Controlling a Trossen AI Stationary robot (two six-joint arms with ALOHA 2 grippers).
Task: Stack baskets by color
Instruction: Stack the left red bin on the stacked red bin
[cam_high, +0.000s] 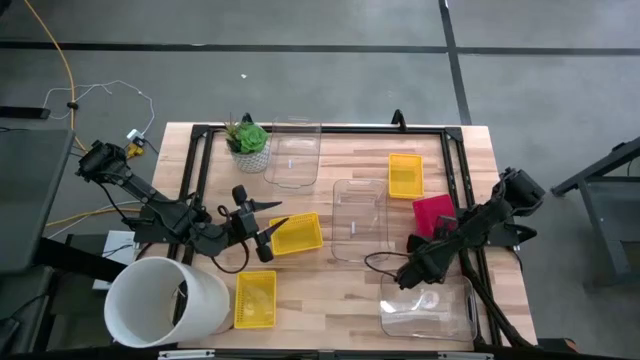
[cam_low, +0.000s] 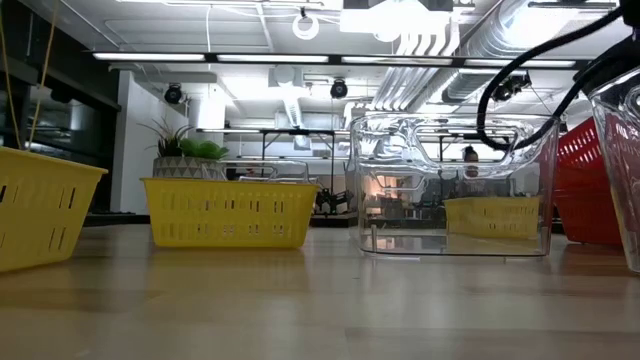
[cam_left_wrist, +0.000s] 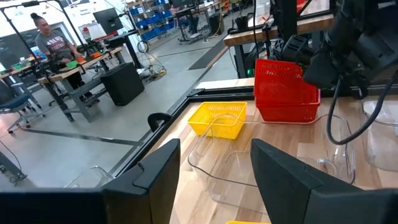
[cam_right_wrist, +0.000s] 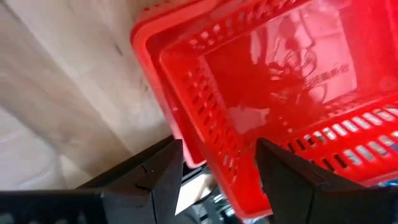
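Note:
A red mesh basket (cam_high: 432, 208) stands on the table at the right. My right gripper (cam_right_wrist: 217, 180) slants down over its near side, open. The basket's side wall (cam_right_wrist: 208, 134) lies between the fingers, and I cannot tell whether they touch it. Yellow baskets rest at the far right (cam_high: 405, 175), the middle (cam_high: 300, 233) and the near left (cam_high: 255, 300). Clear baskets stand at the back (cam_high: 295, 152), the middle (cam_high: 360, 220) and the near right (cam_high: 425, 308). My left gripper (cam_high: 262, 226) hovers open, roughly level, just left of the middle yellow basket, holding nothing.
A big white tub (cam_high: 165, 300) lies at the near left corner. A small green plant in a white pot (cam_high: 248, 140) stands at the back left. A black frame (cam_high: 330, 128) runs round the tabletop. Bare wood shows between the near-left yellow basket and the near-right clear one.

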